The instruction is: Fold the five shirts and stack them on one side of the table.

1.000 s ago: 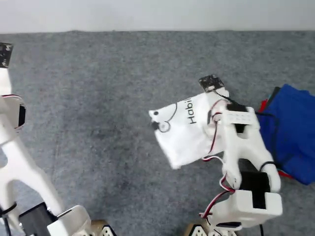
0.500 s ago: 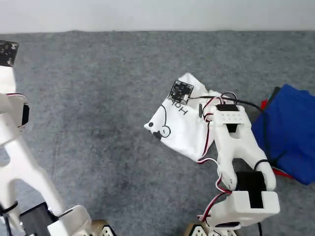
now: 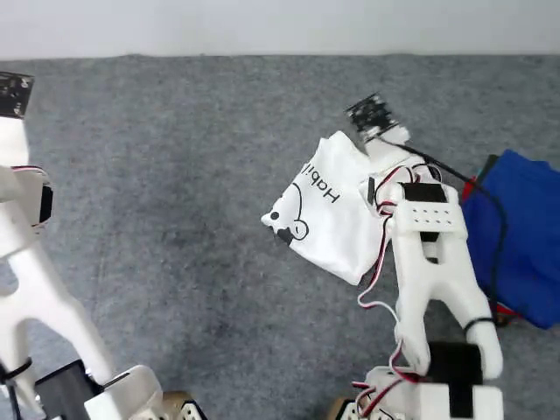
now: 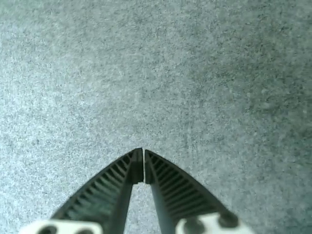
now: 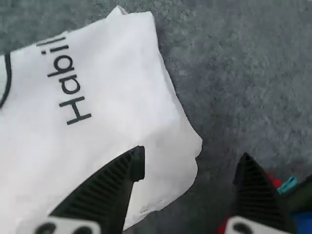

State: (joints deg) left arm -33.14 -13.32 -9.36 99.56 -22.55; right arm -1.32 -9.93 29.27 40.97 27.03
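A white shirt (image 3: 328, 214) with black print lies bunched and roughly folded on the grey table, right of the middle. My right gripper (image 5: 192, 165) hovers open over the shirt's (image 5: 97, 122) far right corner, one finger above the cloth and the other above bare table. In the high view the right gripper (image 3: 378, 144) sits at that corner, under its camera board. A stack of shirts with a blue one (image 3: 516, 236) on top lies at the right edge. The left gripper (image 4: 143, 165) is shut over bare grey table, and its arm (image 3: 22, 201) stands at the far left.
Red and dark cloth (image 3: 477, 184) peeks from under the blue shirt, and a bit of the red cloth (image 5: 280, 187) is near the right gripper. Grey felt (image 3: 175, 175) covers the table to the left and far side. A pale wall (image 3: 280, 26) runs along the back.
The right gripper swung left over the white shirt, then back to its far right corner. The shirt shifted and turned slightly. The left arm barely moved.
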